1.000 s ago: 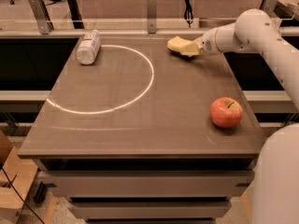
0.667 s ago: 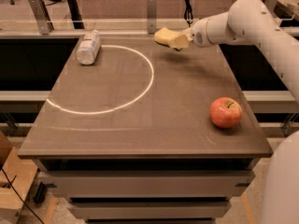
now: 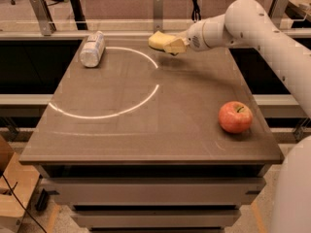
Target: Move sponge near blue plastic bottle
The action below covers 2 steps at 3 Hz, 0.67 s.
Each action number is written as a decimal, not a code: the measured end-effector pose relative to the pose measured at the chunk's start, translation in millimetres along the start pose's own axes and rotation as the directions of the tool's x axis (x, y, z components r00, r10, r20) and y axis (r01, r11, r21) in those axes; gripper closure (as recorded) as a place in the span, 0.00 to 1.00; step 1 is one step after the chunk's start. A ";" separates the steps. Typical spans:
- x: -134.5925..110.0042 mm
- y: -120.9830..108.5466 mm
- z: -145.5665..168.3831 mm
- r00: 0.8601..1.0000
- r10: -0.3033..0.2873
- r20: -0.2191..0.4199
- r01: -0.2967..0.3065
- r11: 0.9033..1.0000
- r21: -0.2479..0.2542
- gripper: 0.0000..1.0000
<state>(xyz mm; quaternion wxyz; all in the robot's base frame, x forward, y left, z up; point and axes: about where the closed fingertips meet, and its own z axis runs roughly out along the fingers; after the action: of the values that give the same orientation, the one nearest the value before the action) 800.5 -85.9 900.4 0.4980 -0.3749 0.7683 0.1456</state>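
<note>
The pale yellow sponge (image 3: 159,40) is held in my gripper (image 3: 173,45), lifted a little above the back middle of the table, over the far edge of the white curve of light. My white arm reaches in from the right. The blue plastic bottle (image 3: 92,49), grey-white with a wrap label, lies on its side at the table's back left corner, well to the left of the sponge.
A red apple (image 3: 235,117) sits on the right side of the brown table (image 3: 146,130). A curved white line (image 3: 121,81) of light shines on the table top. Metal rail posts (image 3: 157,4) stand behind the table. Dark gaps flank both sides.
My gripper has lifted the sponge off the table and carried it leftward, from the back right toward the back middle. The bottle and apple have not moved.
</note>
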 end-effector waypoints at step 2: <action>-24.4 91.8 45.4 0.993 -0.098 0.071 0.110 0.977 -0.185 1.00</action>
<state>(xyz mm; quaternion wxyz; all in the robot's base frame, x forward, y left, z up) 769.5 13.8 887.1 0.4904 -0.4554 0.7147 0.2031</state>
